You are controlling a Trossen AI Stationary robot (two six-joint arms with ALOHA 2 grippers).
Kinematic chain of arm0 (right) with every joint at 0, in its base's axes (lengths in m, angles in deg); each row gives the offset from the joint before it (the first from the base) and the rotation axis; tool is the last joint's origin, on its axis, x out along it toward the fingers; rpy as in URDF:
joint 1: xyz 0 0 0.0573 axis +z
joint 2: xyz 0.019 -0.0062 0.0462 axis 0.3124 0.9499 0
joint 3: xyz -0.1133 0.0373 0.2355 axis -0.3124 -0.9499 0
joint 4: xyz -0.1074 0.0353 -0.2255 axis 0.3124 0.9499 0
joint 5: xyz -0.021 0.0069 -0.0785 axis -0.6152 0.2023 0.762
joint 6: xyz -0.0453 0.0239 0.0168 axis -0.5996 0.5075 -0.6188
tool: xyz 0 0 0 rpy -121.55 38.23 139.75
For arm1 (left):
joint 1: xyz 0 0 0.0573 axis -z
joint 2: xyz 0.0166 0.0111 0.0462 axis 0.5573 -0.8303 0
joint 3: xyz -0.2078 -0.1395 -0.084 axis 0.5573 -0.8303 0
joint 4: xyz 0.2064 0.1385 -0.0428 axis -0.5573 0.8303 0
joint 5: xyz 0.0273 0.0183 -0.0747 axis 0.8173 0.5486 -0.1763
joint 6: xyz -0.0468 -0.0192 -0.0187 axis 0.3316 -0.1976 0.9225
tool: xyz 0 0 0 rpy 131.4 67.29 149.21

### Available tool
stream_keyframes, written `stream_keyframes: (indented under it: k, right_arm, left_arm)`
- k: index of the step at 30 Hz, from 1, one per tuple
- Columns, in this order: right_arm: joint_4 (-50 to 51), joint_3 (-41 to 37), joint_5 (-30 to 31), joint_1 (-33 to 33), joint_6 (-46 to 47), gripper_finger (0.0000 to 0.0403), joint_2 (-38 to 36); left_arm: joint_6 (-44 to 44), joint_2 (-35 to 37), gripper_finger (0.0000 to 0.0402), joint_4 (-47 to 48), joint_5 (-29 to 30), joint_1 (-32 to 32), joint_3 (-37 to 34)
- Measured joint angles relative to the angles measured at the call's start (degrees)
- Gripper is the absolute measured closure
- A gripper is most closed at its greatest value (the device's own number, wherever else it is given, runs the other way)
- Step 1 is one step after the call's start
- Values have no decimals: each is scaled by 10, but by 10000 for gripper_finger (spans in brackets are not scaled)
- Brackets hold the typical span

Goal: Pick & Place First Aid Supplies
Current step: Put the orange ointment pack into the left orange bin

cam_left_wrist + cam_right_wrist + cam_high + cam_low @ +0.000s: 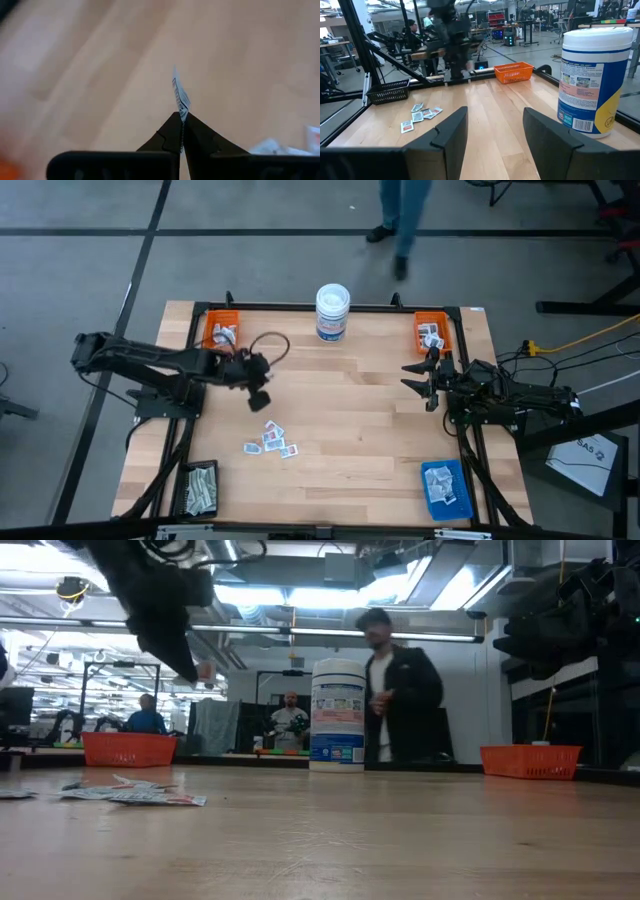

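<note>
The middle of the table lies bare — wide room to pass. A white tub stands at the far edge's middle; orange trays sit toward both far corners, packets lie left of centre, and a black basket and blue tray sit near the near corners.

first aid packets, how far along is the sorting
Partly done. Packets already lie in the left orange tray, the right orange tray, the black basket and the blue tray. In hand: the left hand is shut on one packet, lifted above the table. Left: a small cluster of loose packets on the wood. The right hand waits open, holding nothing.
</note>
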Motion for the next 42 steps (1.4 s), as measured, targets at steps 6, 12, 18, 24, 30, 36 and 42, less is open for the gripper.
stream_keyframes:
  k: [6, 12, 18, 24, 30, 36, 42]
  right_arm:
    - [0, 0, 0, 0, 0, 212, 0]
    - [0, 0, 0, 0, 0, 212, 0]
    - [0, 0, 0, 0, 0, 212, 0]
    - [0, 0, 0, 0, 0, 212, 0]
    - [0, 0, 0, 0, 0, 212, 0]
    - [0, 0, 0, 0, 0, 212, 0]
    - [0, 0, 0, 0, 0, 212, 0]
  left_arm:
    - [-46, 0, 397, 81, 41, -96, 44]
    - [-90, 0, 394, 119, 45, -187, 73]
    - [-108, 0, 396, 174, 45, -276, 77]
    - [-108, 0, 395, 219, 79, -356, 77]
    - [-137, 0, 390, 220, 131, -413, 77]
    - [-168, 0, 359, 220, 135, -434, 77]
    - [-172, 0, 306, 220, 135, -434, 77]
